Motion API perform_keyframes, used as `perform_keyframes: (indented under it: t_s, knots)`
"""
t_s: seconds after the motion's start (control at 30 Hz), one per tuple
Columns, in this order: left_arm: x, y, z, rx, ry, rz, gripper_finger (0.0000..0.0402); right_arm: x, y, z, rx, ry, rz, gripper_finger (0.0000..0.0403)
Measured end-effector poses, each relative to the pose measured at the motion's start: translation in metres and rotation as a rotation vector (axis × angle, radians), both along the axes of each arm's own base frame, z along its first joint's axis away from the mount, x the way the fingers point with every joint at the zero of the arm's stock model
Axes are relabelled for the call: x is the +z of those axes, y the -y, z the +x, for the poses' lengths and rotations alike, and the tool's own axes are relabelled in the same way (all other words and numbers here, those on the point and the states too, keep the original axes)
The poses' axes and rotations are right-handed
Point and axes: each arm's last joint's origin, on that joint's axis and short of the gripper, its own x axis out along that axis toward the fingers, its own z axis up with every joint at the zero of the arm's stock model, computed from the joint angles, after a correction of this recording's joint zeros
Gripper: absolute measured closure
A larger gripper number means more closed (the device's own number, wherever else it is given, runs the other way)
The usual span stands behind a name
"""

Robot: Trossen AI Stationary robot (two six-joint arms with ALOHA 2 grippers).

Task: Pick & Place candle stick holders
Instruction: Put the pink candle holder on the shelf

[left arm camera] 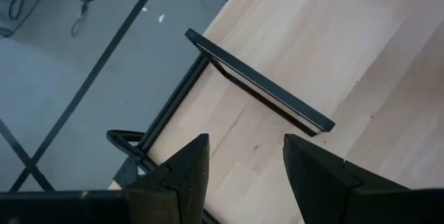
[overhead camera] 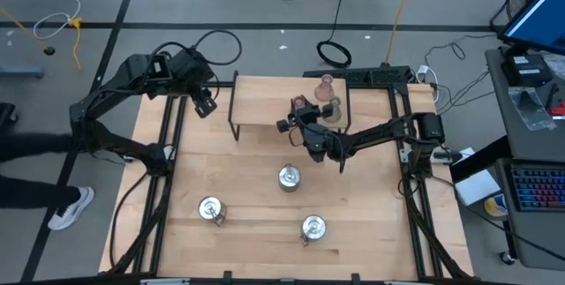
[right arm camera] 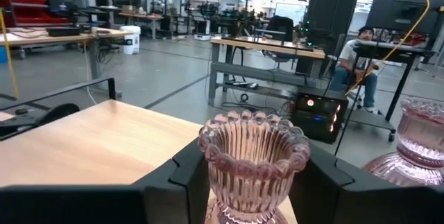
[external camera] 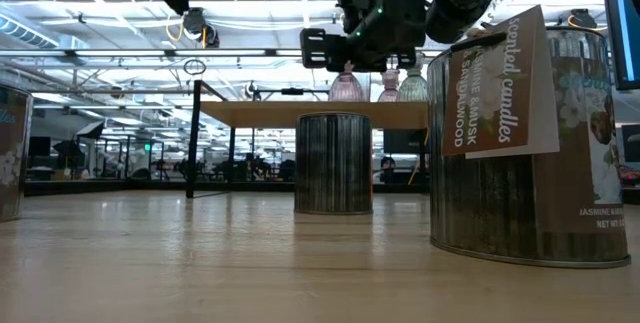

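On shelf | R pincer (right arm camera: 253, 175) part-open astride pink glass holder (right arm camera: 253, 151) | contact unclear

Three silver candle tins stand on the table; three glass holders (external camera: 347, 86) upright on the shelf.

Two black jointed arms with bundled black cables; left hand (left arm camera: 243, 172) ending in matte, angular wedge-shaped fingers (left arm camera: 184, 175); right hand (right arm camera: 253, 182) equally dark, blocky.
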Motion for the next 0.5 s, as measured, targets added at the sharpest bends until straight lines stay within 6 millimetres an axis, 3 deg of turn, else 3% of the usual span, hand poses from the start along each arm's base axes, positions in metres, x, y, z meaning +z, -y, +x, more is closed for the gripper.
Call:
perform_keyframes:
  t_s: [0.5]
  knots:
    - [0.0000,0.0000,0.0000,0.000,0.000,-0.001,0.0215,0.0005,0.0002,-0.0002,-0.008,-0.007,-0.005,0.0229]
